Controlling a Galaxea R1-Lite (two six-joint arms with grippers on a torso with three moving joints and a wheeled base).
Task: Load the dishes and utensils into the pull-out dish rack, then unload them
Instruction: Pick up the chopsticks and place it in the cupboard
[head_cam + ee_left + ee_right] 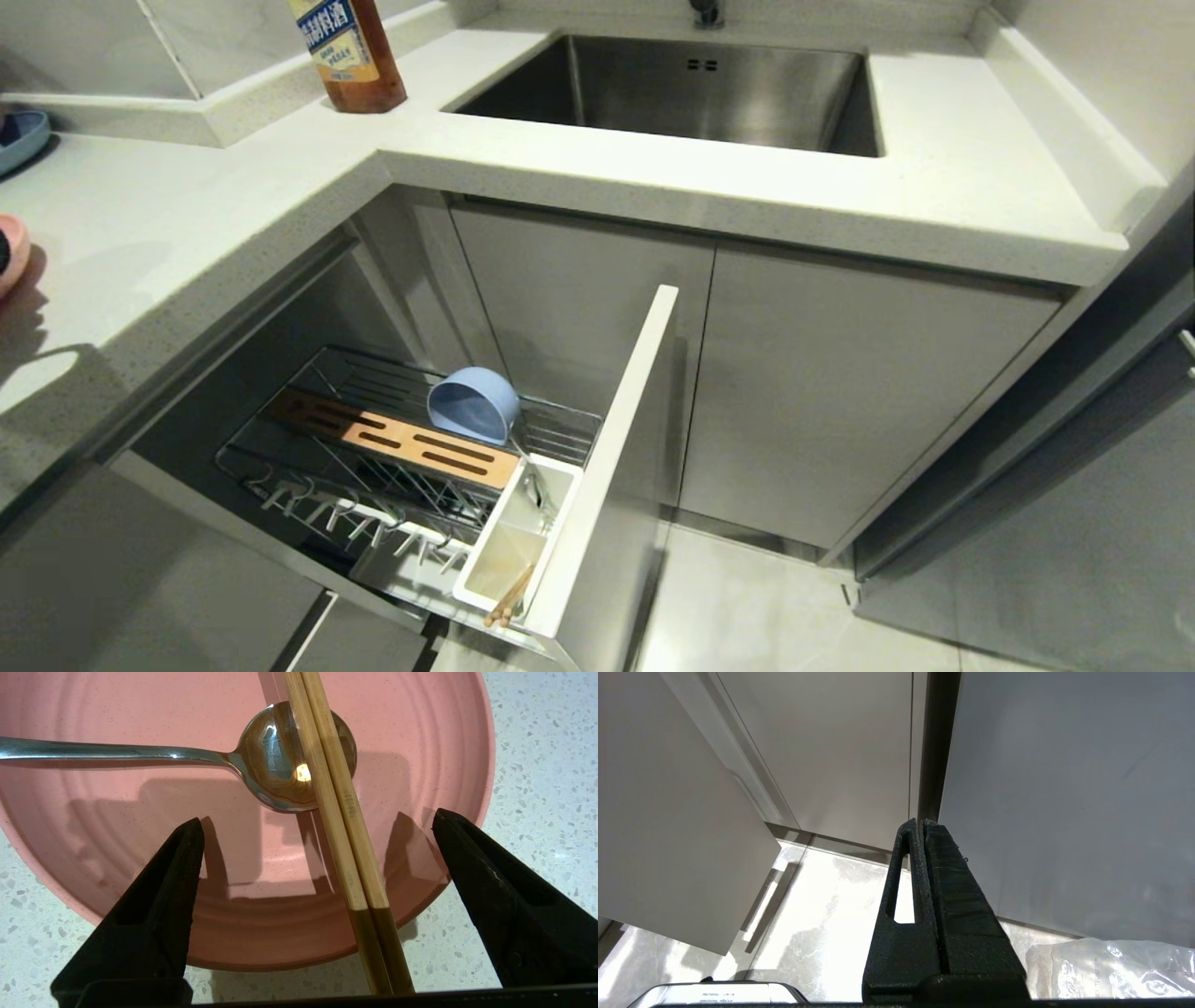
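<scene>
Wooden chopsticks lying across spoon on pink plate; left gripper hovering, jaws wide apart, empty. Right gripper hanging parked, jaws together.

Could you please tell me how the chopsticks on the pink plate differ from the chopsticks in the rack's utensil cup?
The chopsticks on the plate lie flat across the pink plate on the countertop, while the chopsticks in the cup lean tilted inside the white utensil cup. The plate pair rests over a metal spoon; the cup pair touches no other utensil. Both are light wooden pairs lying side by side.
</scene>
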